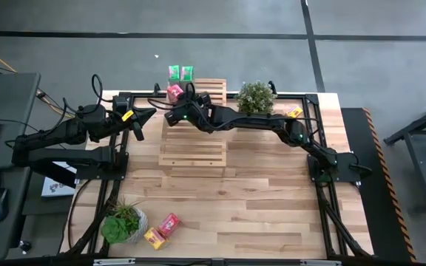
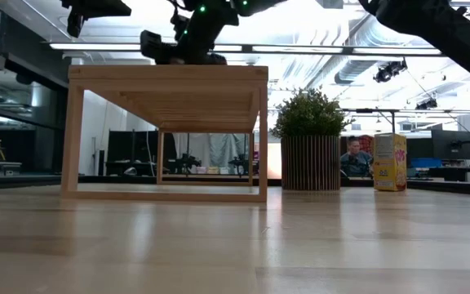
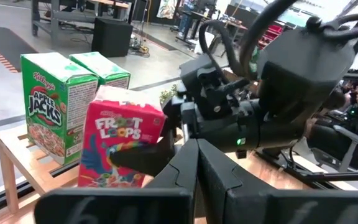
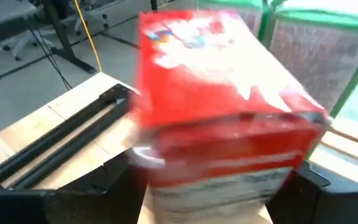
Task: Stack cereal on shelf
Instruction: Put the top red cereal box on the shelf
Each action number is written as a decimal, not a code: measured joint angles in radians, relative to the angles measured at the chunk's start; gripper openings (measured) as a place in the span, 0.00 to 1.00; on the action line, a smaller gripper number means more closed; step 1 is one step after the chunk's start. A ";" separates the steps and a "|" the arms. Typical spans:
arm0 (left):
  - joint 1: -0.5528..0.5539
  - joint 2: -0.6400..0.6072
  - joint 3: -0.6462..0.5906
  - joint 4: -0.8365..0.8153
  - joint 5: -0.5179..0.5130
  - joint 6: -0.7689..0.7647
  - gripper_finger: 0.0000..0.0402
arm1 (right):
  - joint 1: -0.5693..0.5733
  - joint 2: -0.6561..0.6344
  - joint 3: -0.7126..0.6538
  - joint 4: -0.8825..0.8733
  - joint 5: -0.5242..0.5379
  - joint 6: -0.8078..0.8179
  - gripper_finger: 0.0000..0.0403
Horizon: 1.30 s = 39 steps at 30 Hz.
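Red cereal box [image 1: 174, 92] is between the fingers of the right claw [image 1: 177, 103] beside two green boxes [image 1: 180, 72].

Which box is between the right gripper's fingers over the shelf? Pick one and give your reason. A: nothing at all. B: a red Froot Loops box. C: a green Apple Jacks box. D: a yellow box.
B: the right gripper is still part open around the red Froot Loops box at the far end of the shelf, beside the two green boxes; the right wrist view shows the same red box between its fingers.
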<state>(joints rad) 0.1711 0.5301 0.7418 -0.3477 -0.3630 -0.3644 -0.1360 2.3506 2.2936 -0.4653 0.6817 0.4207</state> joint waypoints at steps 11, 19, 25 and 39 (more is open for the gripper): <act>0.000 0.000 0.000 -0.001 0.000 -0.001 0.00 | 0.000 -0.047 0.000 -0.067 -0.090 -0.010 0.65; 0.000 0.000 0.000 -0.001 0.001 -0.011 0.00 | 0.000 -0.095 0.000 -0.087 -0.114 -0.084 0.65; 0.000 0.000 0.000 -0.001 0.000 -0.011 0.00 | -0.001 -0.148 0.000 -0.135 -0.172 -0.163 0.65; 0.000 0.000 0.000 -0.004 -0.021 -0.010 0.00 | -0.008 -0.277 -0.017 -0.537 -0.379 -0.361 0.55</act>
<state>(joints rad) 0.1707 0.5300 0.7414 -0.3515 -0.3845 -0.3745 -0.1437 2.0735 2.2762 -1.0026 0.3024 0.0599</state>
